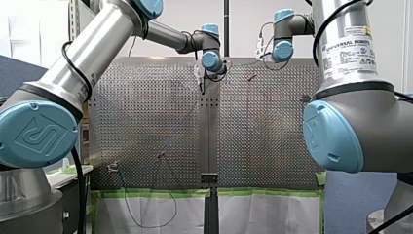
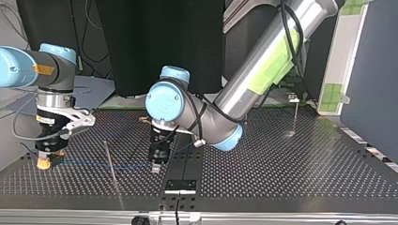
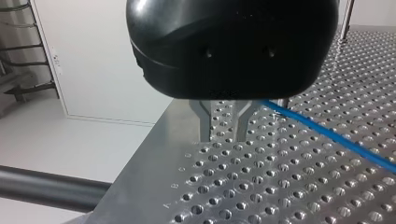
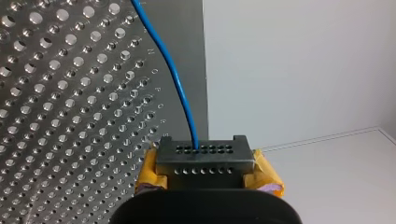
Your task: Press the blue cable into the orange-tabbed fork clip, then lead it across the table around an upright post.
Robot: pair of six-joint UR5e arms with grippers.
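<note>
Top view: two grippers low over the table (image 2: pixel 281 168), with the cable (image 2: pixel 94 164) stretched low between them. The right gripper (image 2: pixel 45 161) is at the view's left and the left gripper (image 2: pixel 156 161) is near the middle. A thin post (image 2: pixel 110 161) stands between the two grippers. On which side of it the cable passes cannot be told. A second post (image 2: pixel 294 115) stands well apart, towards the view's right.

Right wrist view: the right gripper (image 4: pixel 201 159) is closed, its yellow pads (image 4: pixel 268 179) flanking the metal jaws. The cable (image 4: pixel 180 88) comes out from between the jaws, pinched there, and curves away ahead over the table's edge.

Left wrist view: the left gripper (image 3: pixel 222 137) has its two metal fingers (image 3: pixel 203 128) a narrow gap apart. Nothing lies between their tips, and table holes show through the gap. The tips hang close above the table near its edge. The cable (image 3: pixel 327 135) runs just beside one finger and away over the table. Whether it touches that finger cannot be told.
</note>
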